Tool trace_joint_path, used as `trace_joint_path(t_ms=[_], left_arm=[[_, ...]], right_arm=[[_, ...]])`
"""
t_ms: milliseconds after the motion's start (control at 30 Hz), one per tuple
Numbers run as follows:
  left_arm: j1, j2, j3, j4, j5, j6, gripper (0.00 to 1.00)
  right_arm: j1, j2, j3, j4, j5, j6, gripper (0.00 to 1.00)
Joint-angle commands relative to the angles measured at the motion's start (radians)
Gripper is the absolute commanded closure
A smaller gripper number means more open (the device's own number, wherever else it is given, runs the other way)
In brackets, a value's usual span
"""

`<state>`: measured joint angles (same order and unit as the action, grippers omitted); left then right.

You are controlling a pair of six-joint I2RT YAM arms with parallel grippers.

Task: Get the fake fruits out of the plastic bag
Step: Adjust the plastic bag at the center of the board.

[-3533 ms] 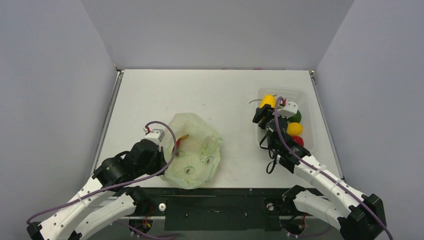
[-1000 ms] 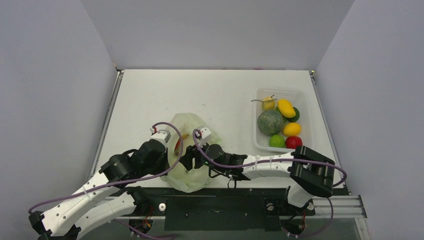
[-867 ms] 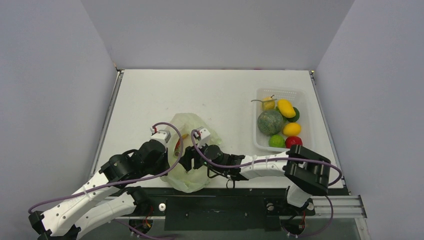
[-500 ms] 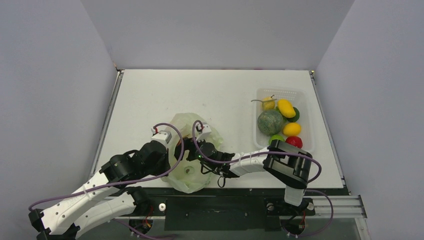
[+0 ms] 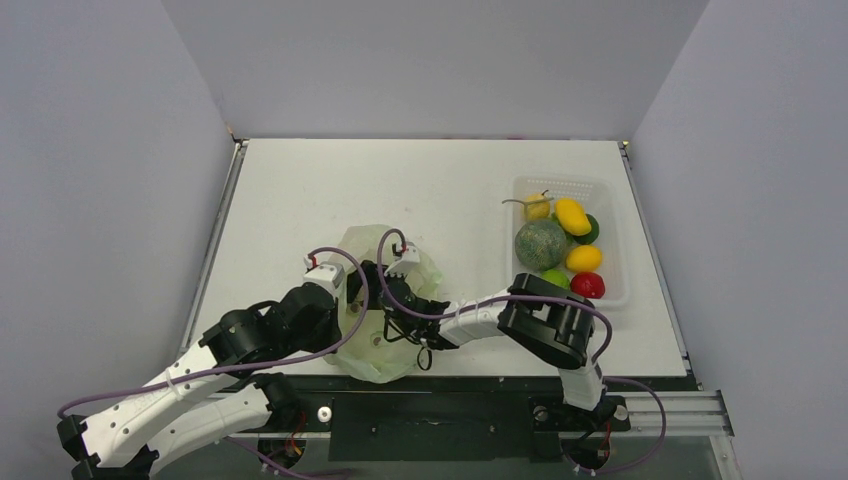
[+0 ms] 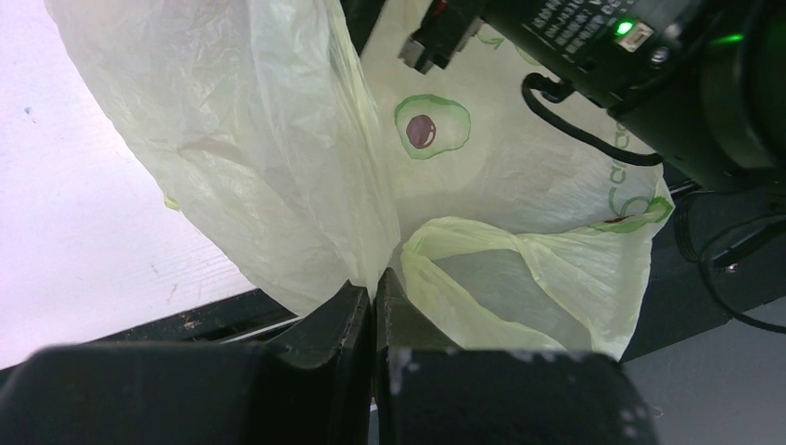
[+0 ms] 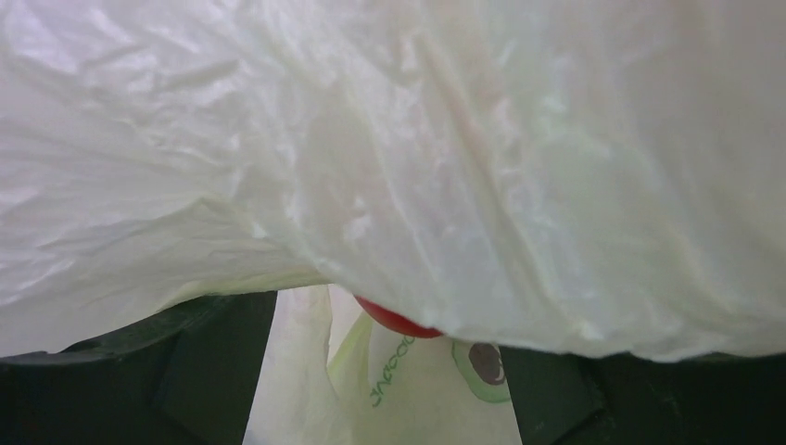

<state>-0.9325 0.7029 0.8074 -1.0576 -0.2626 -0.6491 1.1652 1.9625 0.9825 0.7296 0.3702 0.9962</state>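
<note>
The pale green plastic bag (image 5: 392, 340) lies at the table's near edge. My left gripper (image 5: 345, 308) is shut on a fold of the bag's left edge (image 6: 374, 278) and holds it up. My right gripper (image 5: 368, 284) reaches into the bag's mouth from the right; its jaws stand wide apart with bag film draped over them (image 7: 389, 371). A red fruit (image 7: 397, 321) shows partly under the film just ahead of the jaws, untouched. Other fake fruits, yellow (image 5: 572, 215), orange (image 5: 584, 258), green (image 5: 553, 279) and red (image 5: 588, 285), lie in the basket.
The white mesh basket (image 5: 565, 183) stands at the right and also holds the mottled green melon (image 5: 541, 243) and the small stemmed pear (image 5: 537, 207). The right arm's wrist housing (image 6: 602, 56) is close above the bag in the left wrist view.
My right arm has swung from the basket to the bag and pushed further left into its mouth. My left gripper keeps its hold on the bag's edge.
</note>
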Motion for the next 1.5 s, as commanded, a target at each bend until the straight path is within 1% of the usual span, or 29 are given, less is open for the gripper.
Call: trace_joint_path(t_ms=[0, 333, 433, 533, 633, 767, 833, 900, 1067, 1200, 1333, 1467], left_arm=[[-0.011, 0.0, 0.01, 0.032, -0.018, -0.014, 1.0], [-0.021, 0.018, 0.012, 0.031, -0.027, -0.017, 1.0], [-0.026, 0.009, 0.01, 0.03, -0.03, -0.02, 1.0], [-0.028, 0.007, 0.009, 0.03, -0.029, -0.02, 1.0], [-0.029, 0.012, 0.011, 0.029, -0.033, -0.022, 1.0], [-0.031, 0.013, 0.011, 0.028, -0.041, -0.028, 1.0], [-0.033, 0.013, 0.009, 0.025, -0.046, -0.033, 1.0], [-0.036, 0.015, 0.01, 0.024, -0.048, -0.034, 1.0], [-0.042, 0.043, 0.011, 0.022, -0.049, -0.035, 1.0], [-0.051, 0.09, 0.014, 0.018, -0.049, -0.033, 1.0], [-0.067, 0.117, 0.018, 0.012, -0.054, -0.037, 1.0], [-0.077, 0.12, 0.021, 0.004, -0.066, -0.043, 1.0]], right_arm=[[-0.001, 0.04, 0.074, -0.005, 0.066, 0.03, 0.2], [0.019, 0.215, 0.299, -0.181, 0.128, -0.031, 0.17], [0.037, 0.279, 0.385, -0.277, 0.151, -0.047, 0.17], [0.048, 0.324, 0.416, -0.308, 0.18, -0.073, 0.17], [0.048, 0.353, 0.457, -0.378, 0.202, -0.09, 0.18], [0.026, 0.317, 0.382, -0.381, 0.262, -0.072, 0.26], [0.007, 0.278, 0.32, -0.357, 0.277, -0.069, 0.35], [-0.016, 0.228, 0.252, -0.349, 0.307, -0.068, 0.38], [-0.075, 0.054, 0.053, -0.3, 0.363, -0.095, 0.4], [-0.095, -0.049, -0.052, -0.212, 0.371, -0.181, 0.4], [-0.074, -0.104, -0.118, -0.141, 0.314, -0.266, 0.4], [-0.059, -0.157, -0.172, -0.034, 0.16, -0.324, 0.35]])
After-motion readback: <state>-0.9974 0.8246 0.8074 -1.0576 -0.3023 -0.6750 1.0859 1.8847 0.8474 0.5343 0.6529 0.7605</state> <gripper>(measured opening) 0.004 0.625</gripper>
